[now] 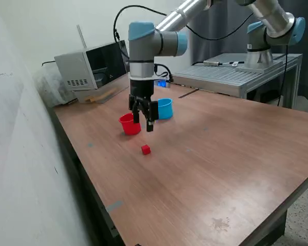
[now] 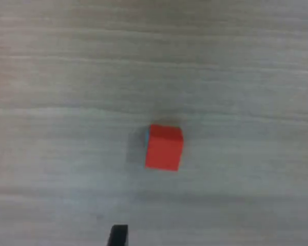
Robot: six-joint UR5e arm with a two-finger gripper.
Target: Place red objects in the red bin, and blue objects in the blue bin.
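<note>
One small red cube (image 1: 146, 149) lies on the wooden table (image 1: 210, 169), apart from both cups. It shows mid-picture in the wrist view (image 2: 164, 147). The red cup (image 1: 129, 124) and the light blue cup (image 1: 165, 108) stand upright behind it, a short gap between them. My gripper (image 1: 142, 122) hangs above the table between the cups and the cube, close beside the red cup, pointing down. It is open and empty; only its two fingertips (image 2: 118, 236) show in the wrist view, wide apart. No blue cubes and no second red cube are in view.
A grey box-like device (image 1: 87, 66) sits at the table's back corner on the exterior view's left, by the wall. A metal bench (image 1: 236, 74) with a second arm's base (image 1: 259, 54) stands behind the table. The table's front edge runs close to the camera.
</note>
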